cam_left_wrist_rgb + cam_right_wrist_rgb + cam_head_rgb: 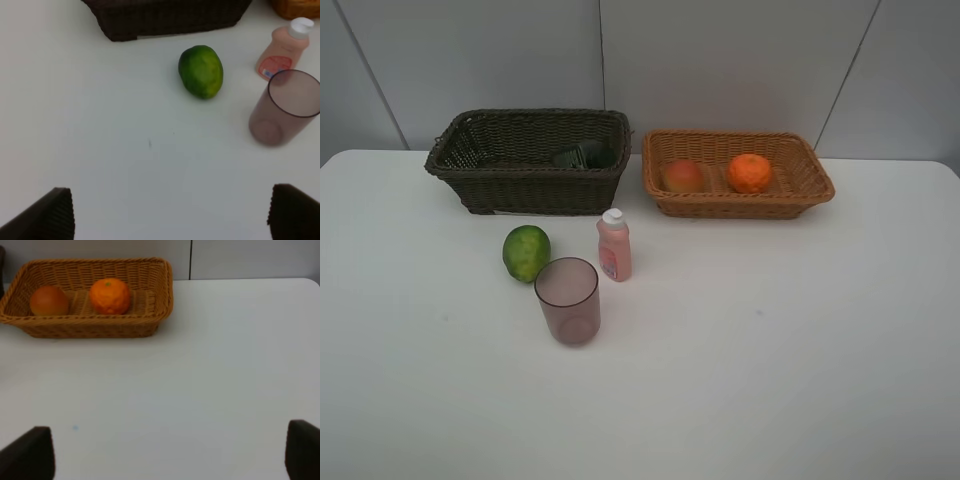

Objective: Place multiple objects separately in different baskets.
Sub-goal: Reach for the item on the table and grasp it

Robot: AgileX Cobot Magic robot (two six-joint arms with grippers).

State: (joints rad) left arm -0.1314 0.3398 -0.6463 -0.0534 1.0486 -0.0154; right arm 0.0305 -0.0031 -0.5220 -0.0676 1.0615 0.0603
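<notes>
On the white table stand a green round fruit [526, 253], a pink white-capped bottle [614, 246] and a translucent mauve cup [568, 301], all in front of the dark brown basket [520, 190]. A dark green bottle [585, 156] lies inside that basket. The light tan basket [740, 205] holds a peach-like fruit [683, 176] and an orange [751, 173]. My left gripper [172, 215] is open and empty, well short of the green fruit [201, 71] and cup [285, 107]. My right gripper [165, 452] is open and empty, facing the tan basket [85, 327] from a distance.
A grey panelled wall runs behind both baskets. Neither arm shows in the exterior high view. Bare white tabletop [770, 350] spreads across the front and right.
</notes>
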